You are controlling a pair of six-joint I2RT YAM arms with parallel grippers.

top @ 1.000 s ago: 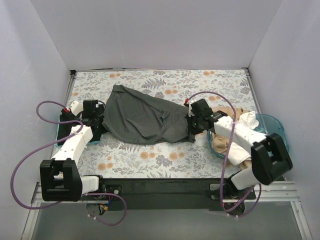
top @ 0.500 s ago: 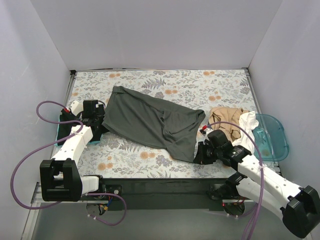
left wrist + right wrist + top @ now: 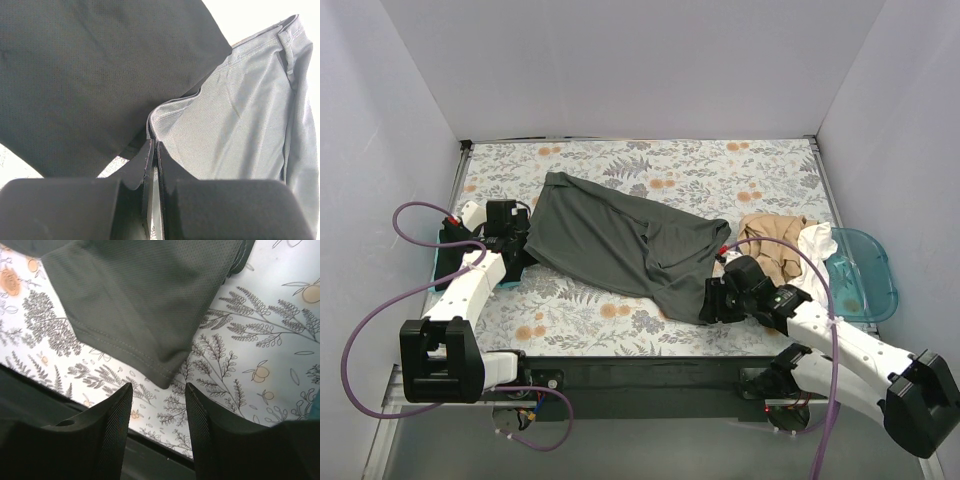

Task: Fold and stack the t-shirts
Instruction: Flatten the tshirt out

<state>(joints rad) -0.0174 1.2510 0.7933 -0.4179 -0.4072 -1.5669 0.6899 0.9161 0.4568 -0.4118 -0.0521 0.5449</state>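
At far left, L pincer [image 3: 152, 150] pinches dark grey t-shirt [image 3: 610, 240] edge, tips partly buried; R pincer [image 3: 157, 387] spread apart.

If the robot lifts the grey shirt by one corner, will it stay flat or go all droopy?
Probably droopy: the grey shirt already lies in soft wrinkles. It looks thin at the hem, so it is likely light. Pushed, it would probably bunch up, not slide flat.

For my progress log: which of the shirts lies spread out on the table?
The dark grey t-shirt, stretched across the middle; the tan shirt and the white shirt lie crumpled together at the right edge.
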